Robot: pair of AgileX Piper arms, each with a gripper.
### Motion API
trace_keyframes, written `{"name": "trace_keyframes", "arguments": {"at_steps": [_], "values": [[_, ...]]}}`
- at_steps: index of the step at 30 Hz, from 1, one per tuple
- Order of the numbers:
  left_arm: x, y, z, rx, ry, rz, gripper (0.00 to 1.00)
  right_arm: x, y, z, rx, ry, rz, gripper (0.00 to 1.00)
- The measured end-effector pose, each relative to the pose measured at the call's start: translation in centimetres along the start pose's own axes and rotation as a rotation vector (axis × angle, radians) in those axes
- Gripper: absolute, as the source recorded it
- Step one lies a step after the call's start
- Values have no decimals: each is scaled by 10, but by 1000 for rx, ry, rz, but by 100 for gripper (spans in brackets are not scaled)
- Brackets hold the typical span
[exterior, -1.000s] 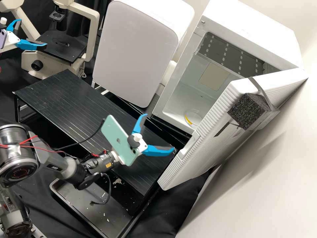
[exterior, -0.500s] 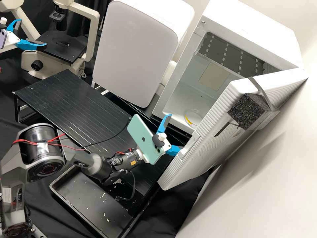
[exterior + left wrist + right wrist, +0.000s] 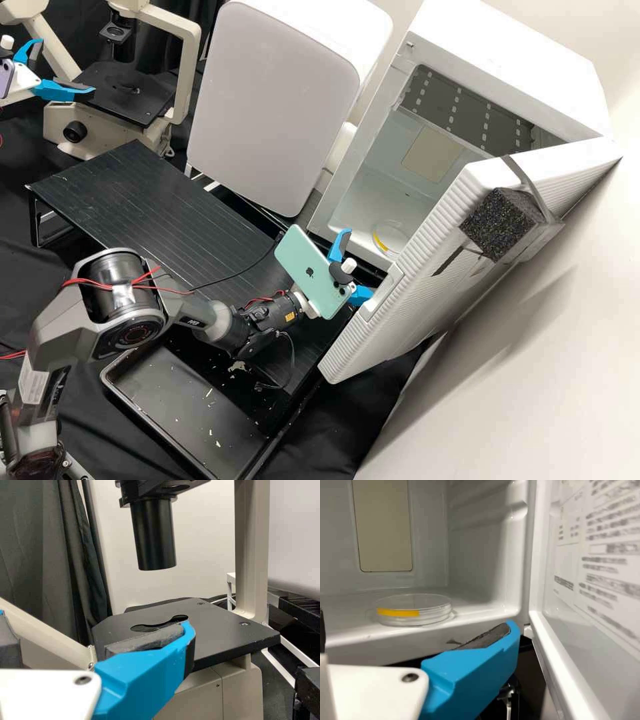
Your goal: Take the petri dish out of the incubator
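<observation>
Right gripper [image 3: 357, 263] before open incubator [image 3: 510, 57], fingers spread; petri dish [image 3: 415, 611] inside; left gripper [image 3: 67, 65] near microscope [image 3: 189, 73], fingers spread.

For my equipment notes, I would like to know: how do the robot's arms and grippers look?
The right arm is grey, with black joints, red wires, a thin black cable and a mint-green phone mounted near its wrist. The left gripper and right gripper have white bodies, bright blue bent fingers and dark pads.
</observation>
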Motion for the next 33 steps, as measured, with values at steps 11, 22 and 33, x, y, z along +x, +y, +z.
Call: {"name": "trace_keyframes", "arguments": {"at_steps": [11, 22, 33], "values": [[0, 0, 0, 0, 0, 0, 100, 26, -13, -3, -19, 5, -39, 100], [0, 0, 0, 0, 0, 0, 100, 48, -17, 1, -57, 6, -40, 100], [0, 0, 0, 0, 0, 0, 100, 64, -20, 7, -55, -10, -50, 100]]}}
